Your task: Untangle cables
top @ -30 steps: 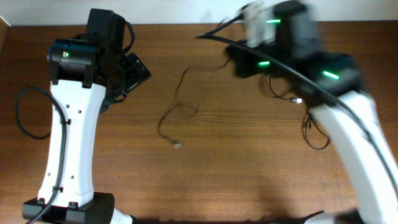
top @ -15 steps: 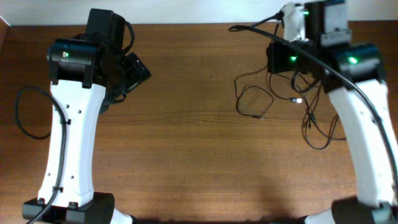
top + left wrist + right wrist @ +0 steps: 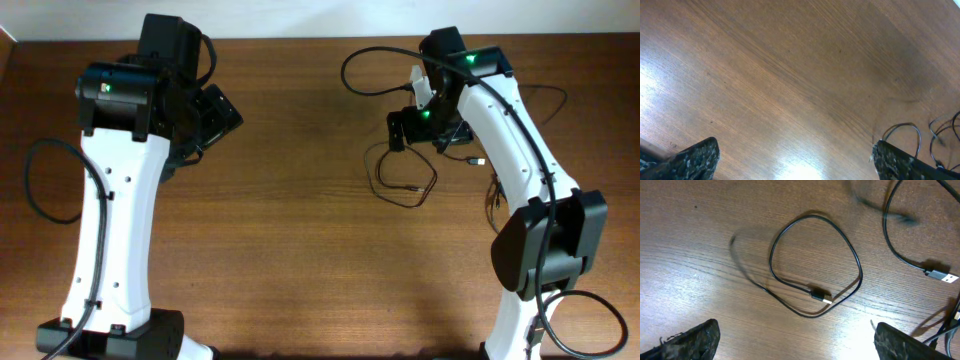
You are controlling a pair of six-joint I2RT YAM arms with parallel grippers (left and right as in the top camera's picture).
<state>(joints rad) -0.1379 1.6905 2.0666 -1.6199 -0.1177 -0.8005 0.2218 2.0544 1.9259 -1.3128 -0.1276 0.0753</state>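
Cable loop (image 3: 820, 296) lies free; other cables (image 3: 939, 273) just beside it.
Right gripper (image 3: 795, 340) and left gripper (image 3: 795, 160) gape empty; next, probably grab another strand.

We see a brown wooden worktop (image 3: 300, 250), its grain running from the left edge to the right edge in the overhead view. Beyond its far edge a pale strip (image 3: 280, 18) spans the whole width; we cannot tell what it is. From the left wrist view the worktop (image 3: 790, 75) shows fine dark streaks and a bright patch of glare (image 3: 800, 171). In the right wrist view the wood (image 3: 705, 235) looks paler, with long straight grain lines.
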